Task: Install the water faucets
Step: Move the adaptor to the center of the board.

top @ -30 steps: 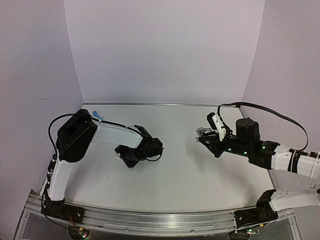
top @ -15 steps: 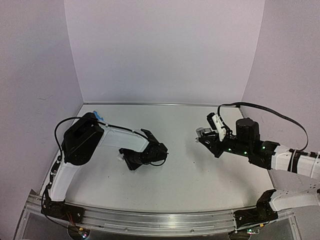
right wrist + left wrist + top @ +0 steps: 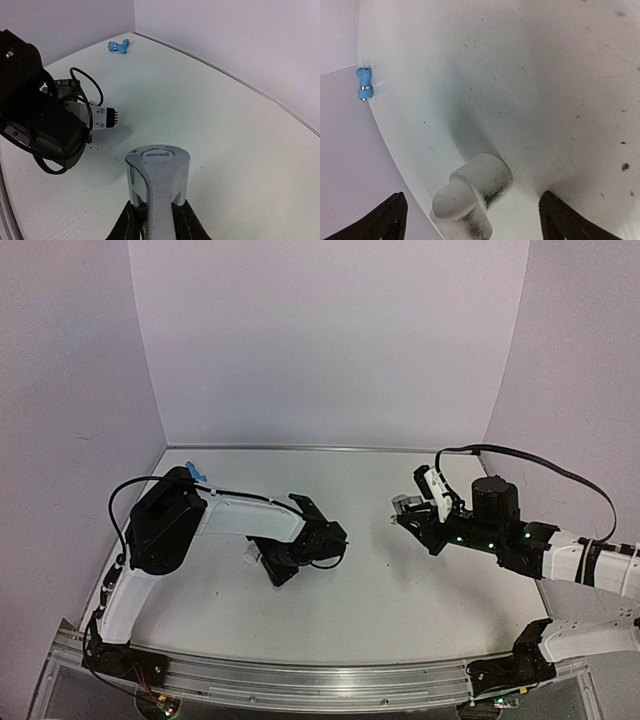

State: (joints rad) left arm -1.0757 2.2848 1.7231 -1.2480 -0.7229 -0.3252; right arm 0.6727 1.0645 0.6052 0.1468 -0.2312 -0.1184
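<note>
Silver faucet (image 3: 158,176) sits clamped in my right gripper (image 3: 152,220). The jaws are narrow on its stem and the flat handle, stamped JMWKR, points away from the wrist camera. From above I see that gripper held clear of the tabletop (image 3: 380,590), with the faucet at its tip.

My left gripper (image 3: 471,195) is spread wide and low over the tabletop, holding nothing. A white fitting (image 3: 481,176) lies between its two fingers, apart from both, with dark smudges on its side.

The blue faucet (image 3: 363,83) lies well ahead of the left gripper, off toward its left finger, right where the tabletop meets the wall (image 3: 340,35). From the right gripper it is far ahead and to the left, past the left arm (image 3: 45,125), and the two grippers are well apart. I cannot tell from any view whether the blue faucet touches the wall.
</note>
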